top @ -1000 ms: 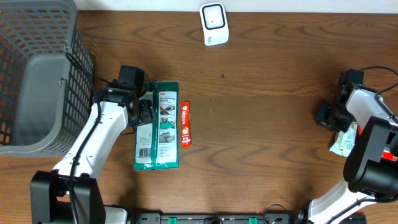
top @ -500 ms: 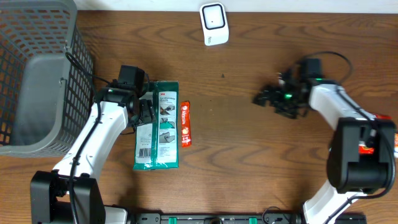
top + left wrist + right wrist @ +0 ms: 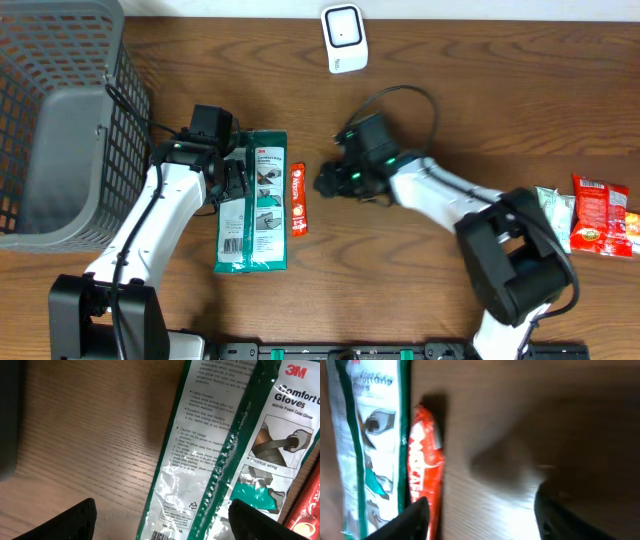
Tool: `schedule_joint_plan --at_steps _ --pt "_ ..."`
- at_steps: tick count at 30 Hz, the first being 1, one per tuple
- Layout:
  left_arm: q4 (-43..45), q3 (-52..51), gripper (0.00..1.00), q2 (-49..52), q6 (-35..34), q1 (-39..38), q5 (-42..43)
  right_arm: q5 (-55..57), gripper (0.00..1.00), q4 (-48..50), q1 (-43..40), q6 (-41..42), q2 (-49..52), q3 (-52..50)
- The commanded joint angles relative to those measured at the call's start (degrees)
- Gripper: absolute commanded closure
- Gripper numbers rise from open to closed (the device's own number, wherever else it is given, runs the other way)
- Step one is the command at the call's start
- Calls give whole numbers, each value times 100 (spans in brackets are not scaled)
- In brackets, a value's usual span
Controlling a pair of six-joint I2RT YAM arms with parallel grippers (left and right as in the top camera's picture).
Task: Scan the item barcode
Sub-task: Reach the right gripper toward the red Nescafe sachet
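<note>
Wood-grain table (image 3: 430, 110), noted from the arm bases outward. Nearest the bases, a glove pack (image 3: 262, 205) of clear film with green edging is laid flat and lengthwise. Its white barcode label (image 3: 233, 243) is seen face-up at the near left corner. Just right of the pack, a red stick packet (image 3: 298, 200) is laid parallel to it; whether the two touch cannot be told.

Left gripper (image 3: 165, 519) is held above the pack's left half, roughly midway along its length. Its fingertips (image 3: 75, 521) are seen spread wide in the wrist view, with printed film and bare wood showing between them. Nothing is gripped.

Right gripper (image 3: 482, 516) is extended across from the right side and is placed just right of the red packet's far end, low over bare wood. Its jaws are noted as parted, with only table between them. The wrist view is blurred, so contact with the surface cannot be judged. The packet is not touched.

Well off to the right, at the table edge, a white-and-green pouch (image 3: 553, 213) and a red-and-orange snack bag (image 3: 600, 213) are laid side by side.

Farther back on the left, a grey plastic basket (image 3: 60, 60) is set at the table corner. At the far edge, near the centre, a white barcode scanner (image 3: 344, 38) is placed, well apart from both pack and packet.
</note>
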Motion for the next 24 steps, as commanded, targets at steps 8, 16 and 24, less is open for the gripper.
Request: schedule_joint_plan --at_steps 8,16,24 --pt "0 83 15 -42 28 35 -33 1665 55 249 1073 857 219 -155" --pt "0 85 15 -42 26 35 -33 3045 58 295 1668 1211 221 -155" --pt "0 83 15 -42 28 35 -33 3202 63 223 1759 1209 221 -155"
